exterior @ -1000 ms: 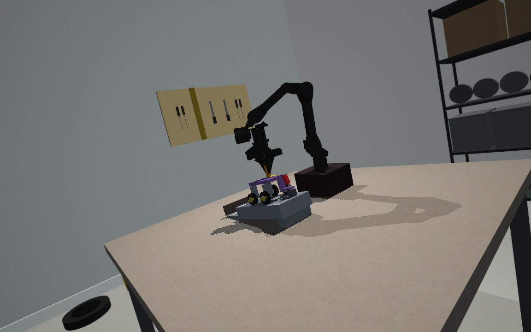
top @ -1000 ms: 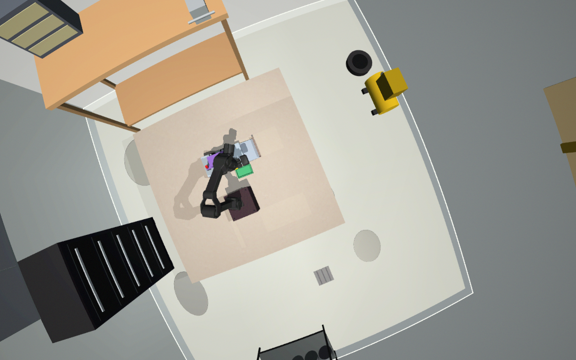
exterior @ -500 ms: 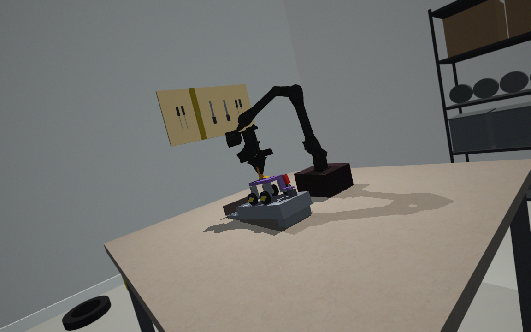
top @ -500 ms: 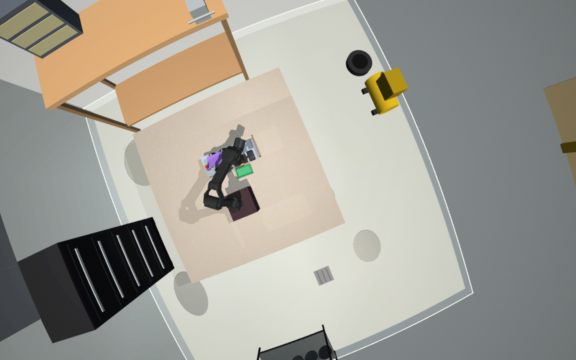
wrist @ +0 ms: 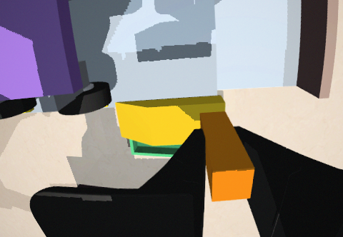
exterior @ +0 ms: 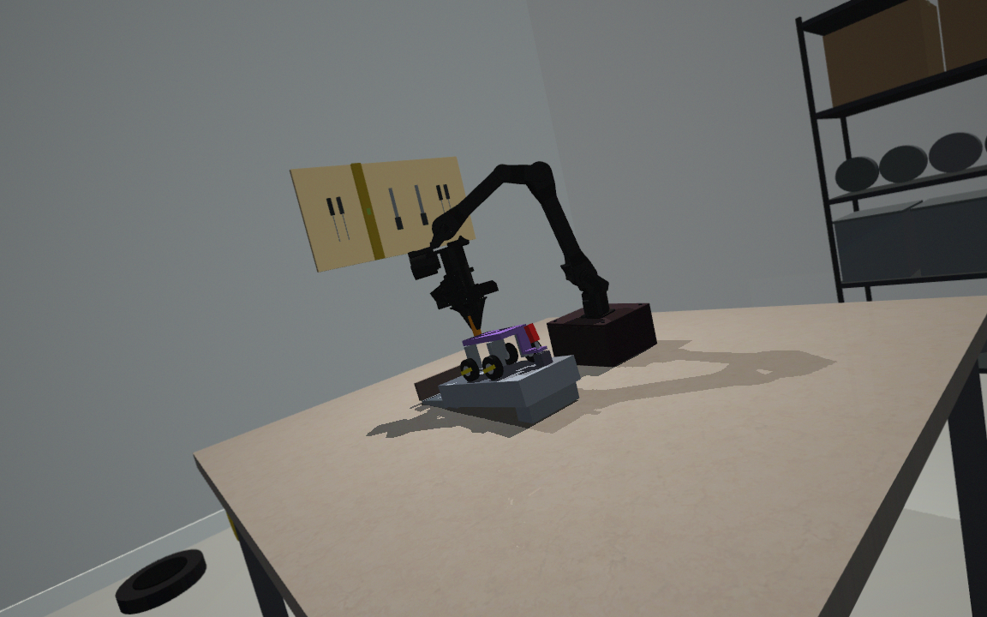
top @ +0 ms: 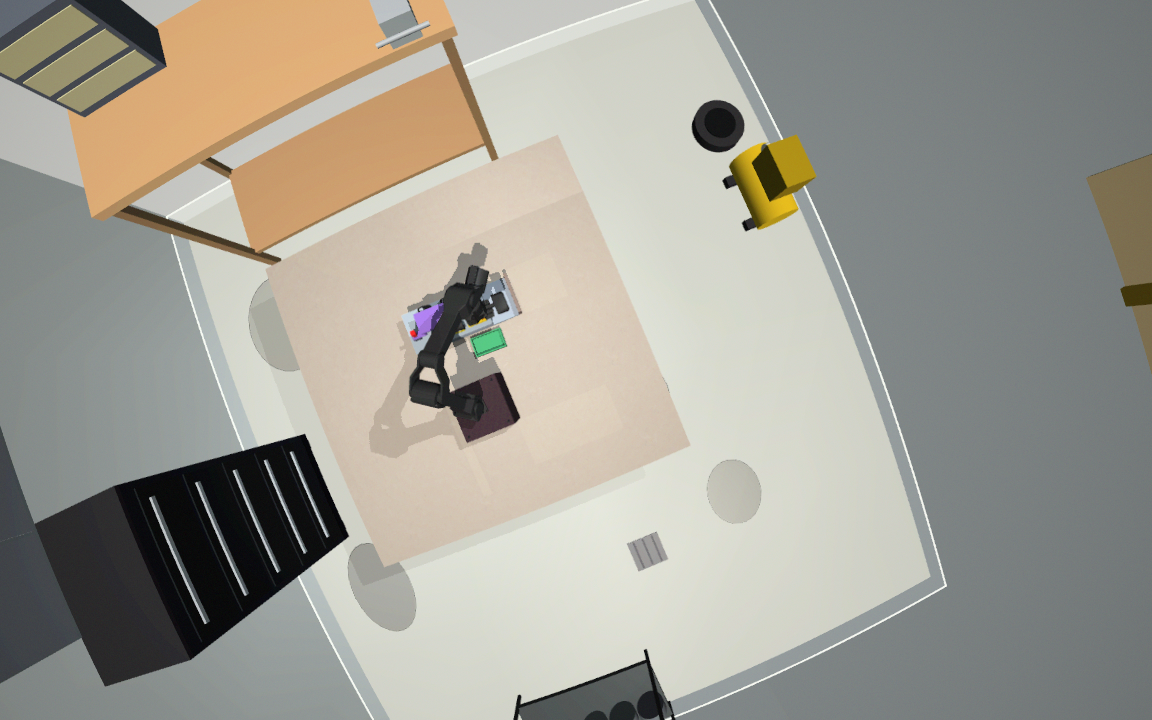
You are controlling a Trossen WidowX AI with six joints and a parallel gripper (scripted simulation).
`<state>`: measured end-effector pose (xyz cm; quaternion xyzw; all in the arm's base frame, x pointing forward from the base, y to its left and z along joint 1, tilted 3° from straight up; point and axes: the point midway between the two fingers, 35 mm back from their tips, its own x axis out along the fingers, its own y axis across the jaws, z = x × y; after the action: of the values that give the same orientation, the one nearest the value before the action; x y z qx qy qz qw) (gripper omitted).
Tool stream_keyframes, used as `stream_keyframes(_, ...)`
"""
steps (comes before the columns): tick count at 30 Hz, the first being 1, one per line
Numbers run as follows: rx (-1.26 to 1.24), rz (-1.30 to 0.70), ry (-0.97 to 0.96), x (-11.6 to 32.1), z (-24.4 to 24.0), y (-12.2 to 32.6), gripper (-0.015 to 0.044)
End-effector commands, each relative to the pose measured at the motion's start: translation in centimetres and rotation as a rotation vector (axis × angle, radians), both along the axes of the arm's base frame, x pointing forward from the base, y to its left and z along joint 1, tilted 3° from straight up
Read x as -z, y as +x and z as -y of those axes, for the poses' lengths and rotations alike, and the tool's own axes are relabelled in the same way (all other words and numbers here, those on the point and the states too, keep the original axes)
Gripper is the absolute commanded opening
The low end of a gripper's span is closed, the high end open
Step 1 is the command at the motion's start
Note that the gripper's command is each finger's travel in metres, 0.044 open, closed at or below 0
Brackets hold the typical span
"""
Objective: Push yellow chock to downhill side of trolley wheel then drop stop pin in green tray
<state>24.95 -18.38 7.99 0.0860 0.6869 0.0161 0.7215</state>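
Observation:
My gripper is shut on the orange handle of the yellow chock. The chock is held raised by the ramp's tray-side edge, downhill of the trolley's nearest wheel, with a sideways gap in the wrist view. Its black base is hidden. The purple trolley stands on the grey-blue ramp. The red-headed stop pin is at its uphill end. The green tray lies beside the ramp, partly behind the chock in the wrist view.
A dark upright board closes the ramp's downhill end. The arm's dark base block stands on the table, on the tray's side of the ramp. The arm reaches over the ramp and its shadow covers part of it.

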Motion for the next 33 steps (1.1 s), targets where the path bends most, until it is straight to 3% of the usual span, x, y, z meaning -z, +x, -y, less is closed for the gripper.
stream_keyframes(1,0.005,0.01,-0.003,-0.1,0.2,0.5,0.0)
stream_keyframes(23,0.005,0.01,-0.002,6.1,-0.7,0.9,0.0)
stream_keyframes(33,0.005,0.01,-0.002,6.0,-1.3,0.9,0.0)
